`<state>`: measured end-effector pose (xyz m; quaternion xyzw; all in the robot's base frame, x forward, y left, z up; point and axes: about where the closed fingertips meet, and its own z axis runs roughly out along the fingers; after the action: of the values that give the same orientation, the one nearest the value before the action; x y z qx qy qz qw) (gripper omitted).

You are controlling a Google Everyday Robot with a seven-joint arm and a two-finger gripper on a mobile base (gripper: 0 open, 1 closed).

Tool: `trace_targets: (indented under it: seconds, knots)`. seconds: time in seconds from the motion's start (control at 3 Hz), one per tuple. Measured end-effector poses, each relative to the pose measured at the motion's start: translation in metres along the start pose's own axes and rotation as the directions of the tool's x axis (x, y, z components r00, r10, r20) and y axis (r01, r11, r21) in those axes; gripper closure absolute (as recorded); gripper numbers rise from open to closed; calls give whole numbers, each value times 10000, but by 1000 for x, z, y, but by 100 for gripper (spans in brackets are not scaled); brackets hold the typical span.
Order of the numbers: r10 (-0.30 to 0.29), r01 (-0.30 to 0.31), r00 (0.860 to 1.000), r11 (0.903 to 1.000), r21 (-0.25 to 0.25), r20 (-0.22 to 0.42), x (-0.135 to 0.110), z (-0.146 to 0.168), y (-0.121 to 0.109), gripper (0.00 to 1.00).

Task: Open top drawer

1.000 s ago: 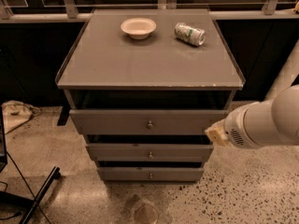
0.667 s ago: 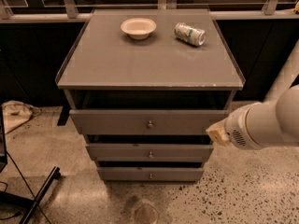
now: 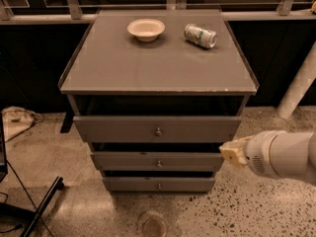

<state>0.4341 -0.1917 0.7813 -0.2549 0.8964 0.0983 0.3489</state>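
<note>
Camera view: looking down on the front of a grey cabinet (image 3: 158, 65) with three drawers stacked in it.
Top drawer (image 3: 118, 129): sitting just under the cabinet top, the widest front of the three, sticking out toward me past the two below. A dark gap is showing above it, so I'm reading it as partly pulled out.
Knob (image 3: 158, 131): sitting at the centre of that front, with nothing touching it.
Drawer change: the front is lying where it was a second ago, not sliding out any further.
Gripper (image 3: 234, 152): hanging off the right end of the drawer fronts, level with the middle drawer (image 3: 123, 160), well apart from the knob and holding nothing. I'm not able to tell whether it is wide or narrow.
Gripper change: it is sitting lower than a second ago, having dropped from top-drawer height, still off to the right.
Meaning for task: I'm judging the pull as done or paused, since the arm is drifting away from the knob, not toward it. If more opening is wanted, I'm going to have to bring it back to the knob.
Bottom drawer (image 3: 123, 183): showing the least of the three.
On top: a bowl (image 3: 146, 28) and a can (image 3: 200, 35) lying on its side, apart from each other, both near the back.
Around: a pale bag (image 3: 15, 121) lying on the floor at the left.
</note>
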Motion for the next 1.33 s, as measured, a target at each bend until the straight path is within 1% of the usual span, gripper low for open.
trace_targets:
  seconds: [0.33,0.67,1.0,1.33]
  knots:
    - [1161,-1190,9890,9925,274,915,27,19,1,100]
    - [1686,-1882,9635,9790,782,2080,22,36,-18,100]
    - [1657,-2356,9240,9566,1717,3447,-7,40,-67,100]
    - [1561,-2805,8833,9315,2317,4421,-46,46,-119,100]
